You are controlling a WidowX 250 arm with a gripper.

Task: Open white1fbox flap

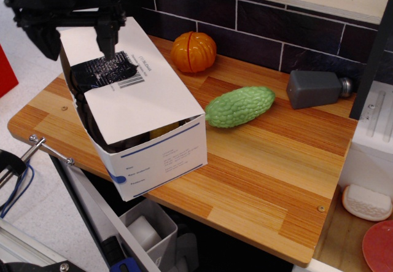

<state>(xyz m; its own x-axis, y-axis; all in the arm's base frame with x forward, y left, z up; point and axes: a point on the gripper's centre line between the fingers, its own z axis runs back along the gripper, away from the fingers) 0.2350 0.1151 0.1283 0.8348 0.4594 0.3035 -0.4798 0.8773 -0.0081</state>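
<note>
The white1fbox (164,160) is a long white carton with a blue stripe and a blue dot, standing at the left of the wooden counter. Its flap (150,100) lies slanted over the top, with a barcode label and a black patch (101,72) near the far end. A gap at the near end shows the dark inside. My black gripper (77,50) hangs over the carton's far end with its jaws wide apart. The right fingertip (107,46) points down just above the black patch, and the left finger (46,42) is beyond the carton's left edge. It holds nothing.
A green gourd (239,106) lies right of the carton. An orange pumpkin (193,51) sits behind it and a grey shaker (316,88) lies by the dark tiled wall. A small grey bin (147,229) is below the counter edge. A white appliance (371,143) stands at the right.
</note>
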